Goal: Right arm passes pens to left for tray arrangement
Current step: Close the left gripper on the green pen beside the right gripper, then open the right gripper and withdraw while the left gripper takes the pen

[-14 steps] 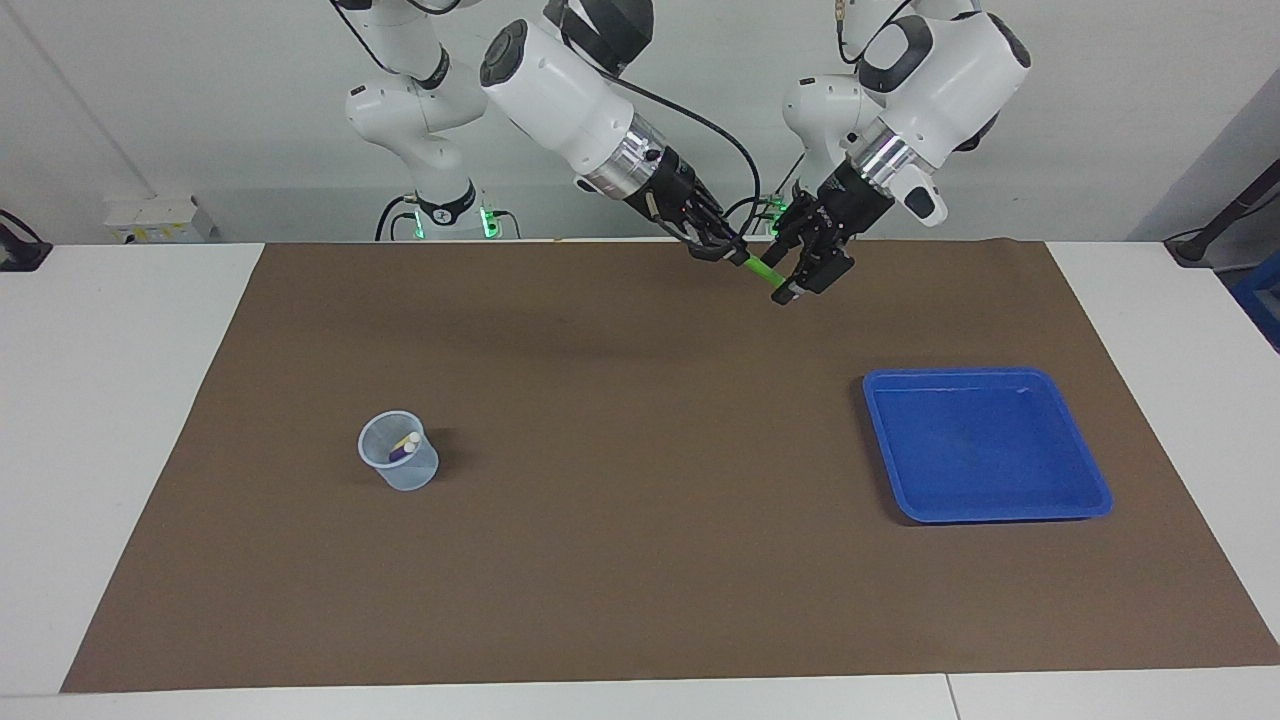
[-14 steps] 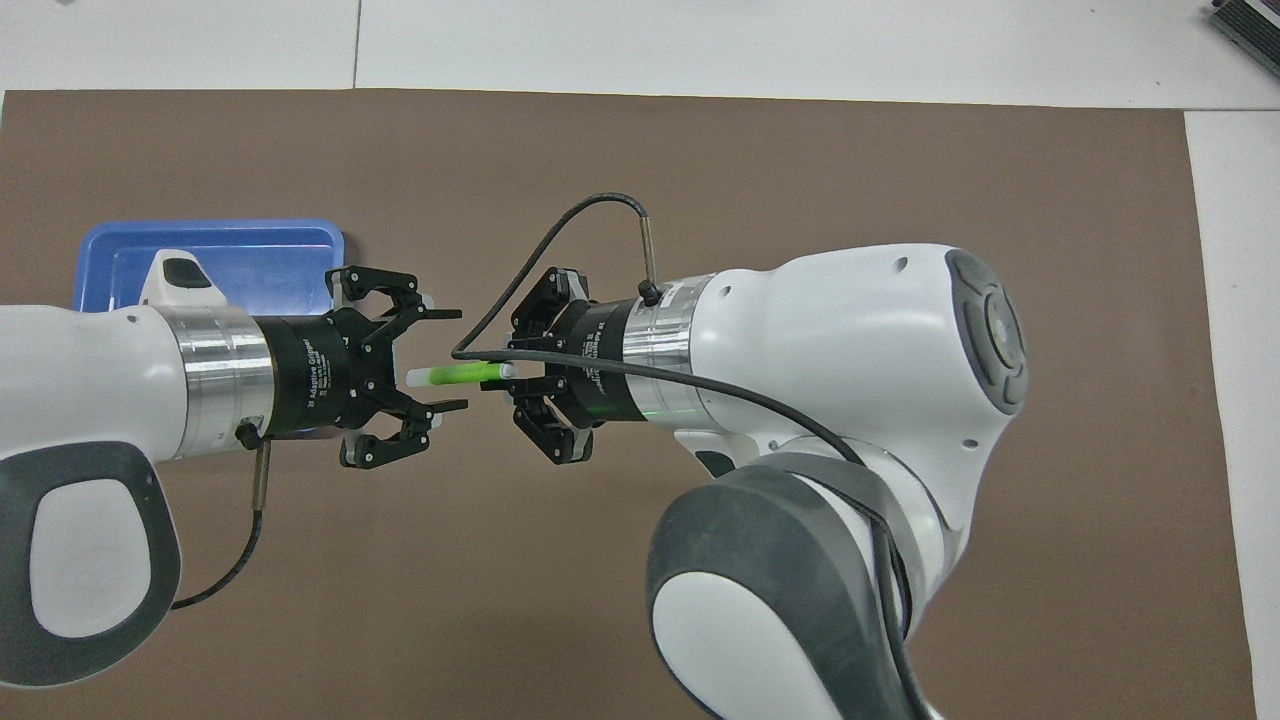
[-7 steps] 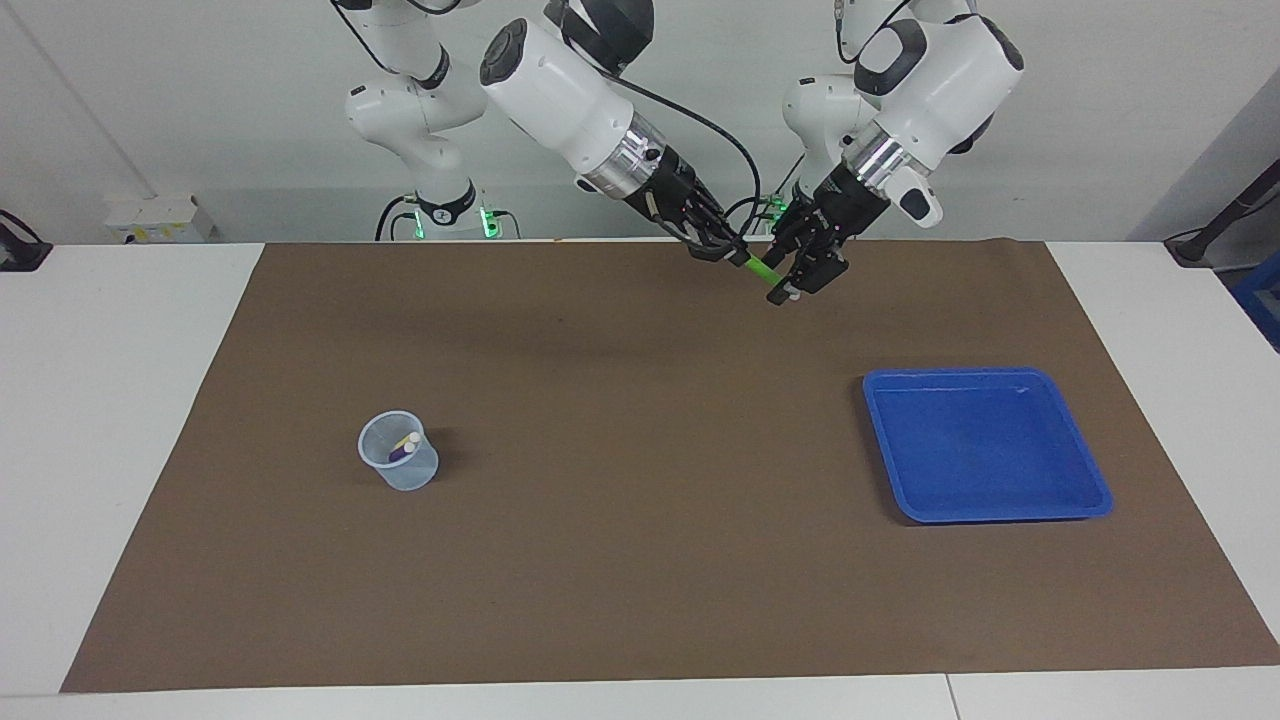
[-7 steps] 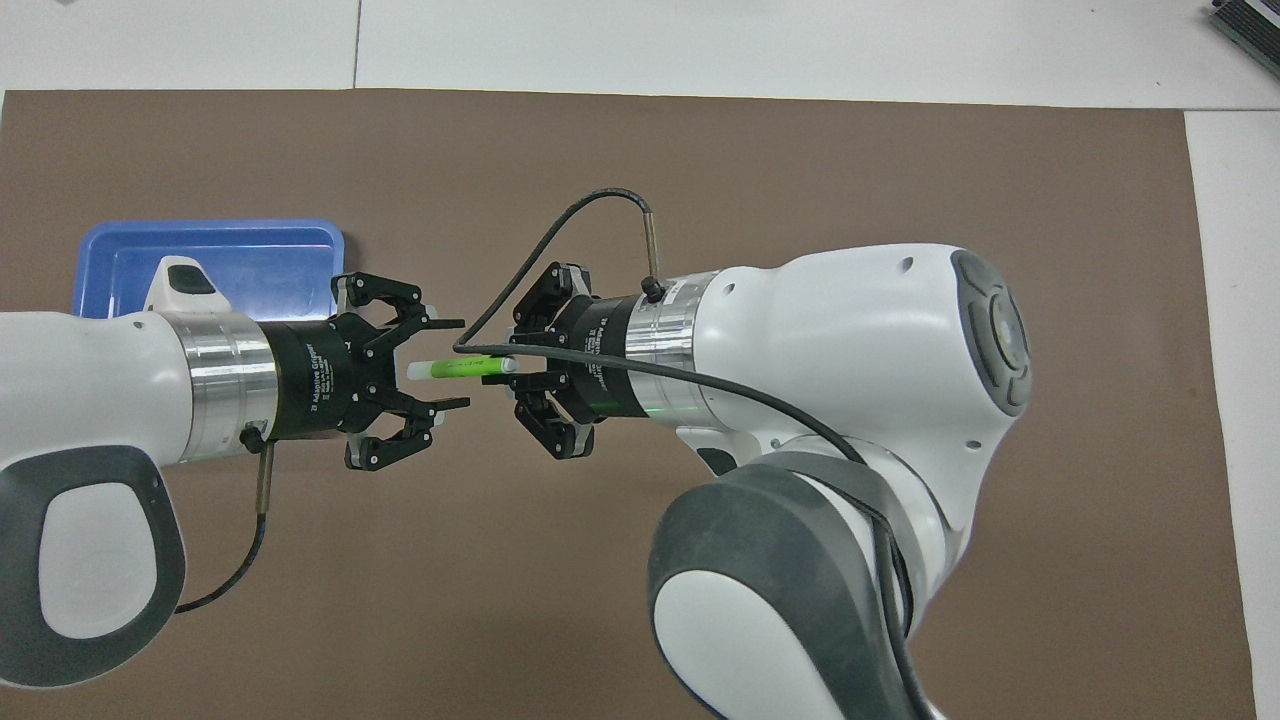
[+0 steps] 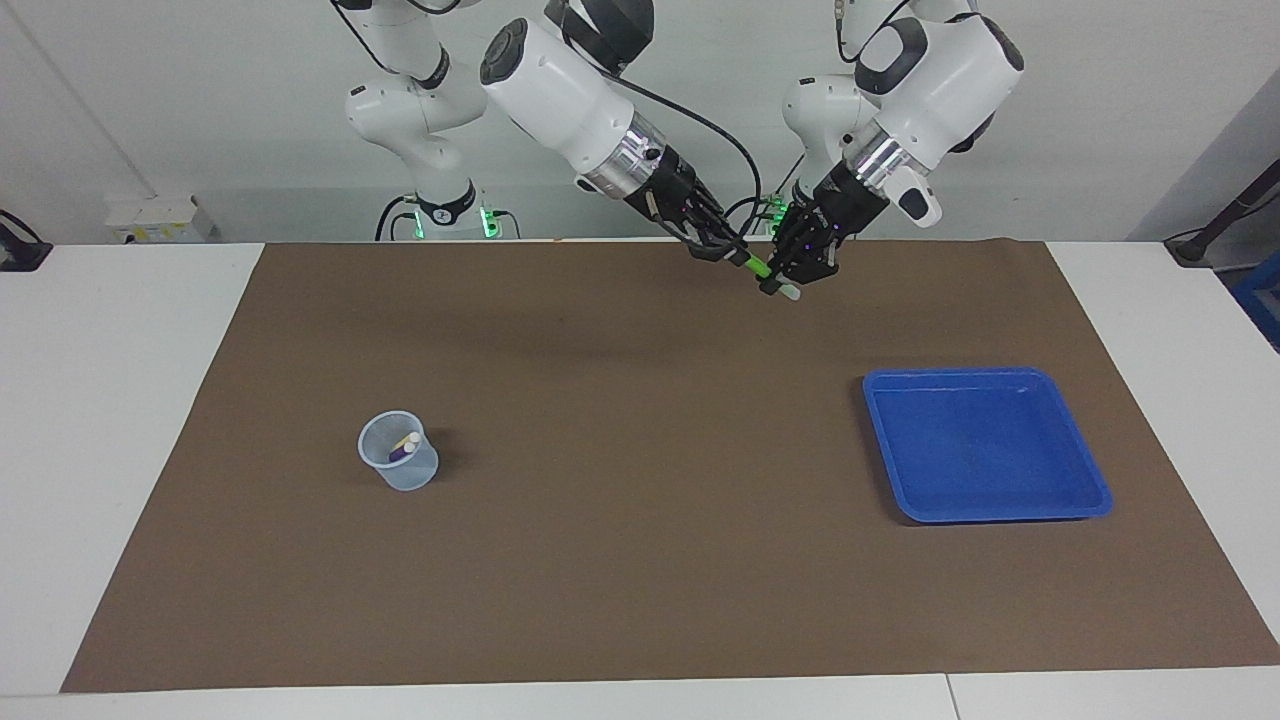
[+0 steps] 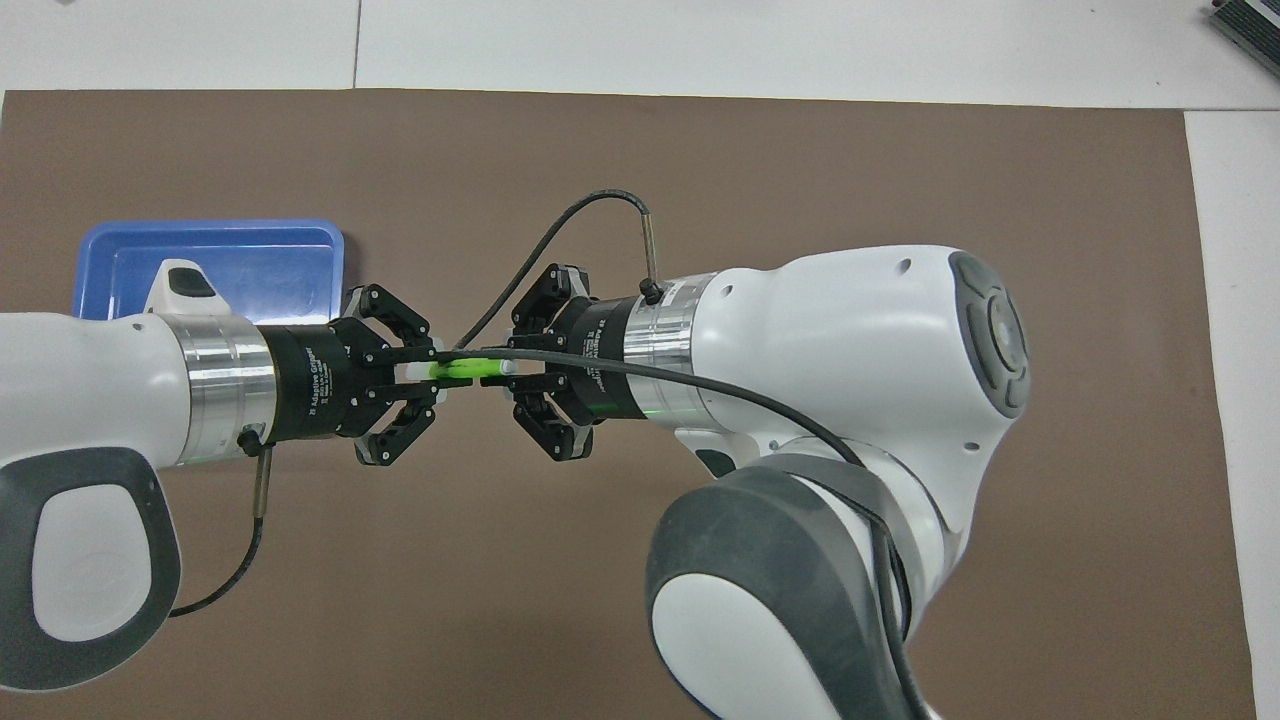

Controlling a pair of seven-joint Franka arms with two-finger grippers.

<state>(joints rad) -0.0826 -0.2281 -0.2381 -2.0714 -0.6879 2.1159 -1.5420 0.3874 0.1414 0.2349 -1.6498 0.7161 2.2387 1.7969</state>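
Note:
A green pen (image 5: 761, 270) (image 6: 466, 369) hangs in the air over the brown mat, between the two arms. My right gripper (image 5: 733, 256) (image 6: 514, 372) is shut on one end of it. My left gripper (image 5: 789, 284) (image 6: 428, 371) is shut on the other end, whose whitish tip pokes out past its fingers. The blue tray (image 5: 985, 450) (image 6: 262, 262) lies on the mat toward the left arm's end, with nothing in it. A purple pen (image 5: 399, 453) and a pale-tipped one (image 5: 411, 439) stand in a small translucent cup (image 5: 398, 468) toward the right arm's end.
The brown mat (image 5: 640, 560) (image 6: 700, 170) covers most of the white table. In the overhead view the right arm's body hides the cup, and the left arm covers part of the tray.
My left gripper has closed from open onto the green pen's free end. The right gripper has kept its hold and has barely moved.

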